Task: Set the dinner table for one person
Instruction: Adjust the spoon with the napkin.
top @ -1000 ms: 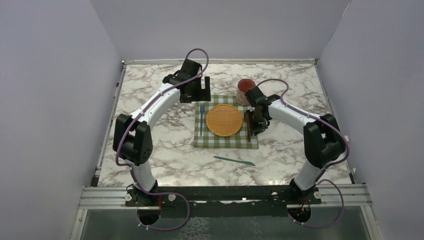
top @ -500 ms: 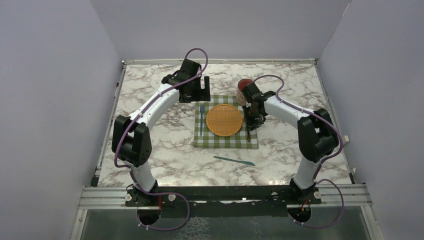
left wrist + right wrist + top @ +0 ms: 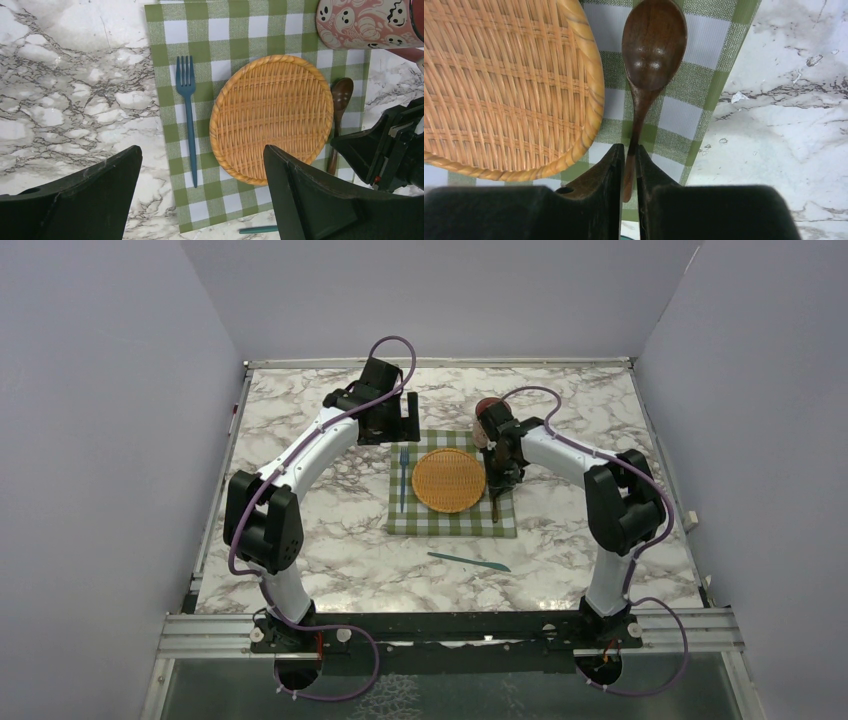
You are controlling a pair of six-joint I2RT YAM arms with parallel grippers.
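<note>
On the marble dinner table (image 3: 300, 430) lies a green checked cloth (image 3: 440, 523) with a woven plate (image 3: 448, 480) at its middle and a blue fork (image 3: 403, 478) to its left. My right gripper (image 3: 630, 160) is shut on the handle of a brown wooden spoon (image 3: 653, 45). The spoon lies on the cloth just right of the plate, bowl pointing away. My left gripper (image 3: 202, 150) is open and empty, held above the cloth's far left edge (image 3: 400, 425). A teal knife (image 3: 468, 561) lies on the marble in front of the cloth.
A pink ghost-patterned mug (image 3: 365, 22) stands at the cloth's far right corner, partly behind my right arm in the top view (image 3: 487, 408). Grey walls close in the table on three sides. A metal rail (image 3: 450, 630) runs along the near edge.
My right arm has shifted left and a little farther away, bringing the spoon closer to the plate's right rim. The left arm has not moved.
</note>
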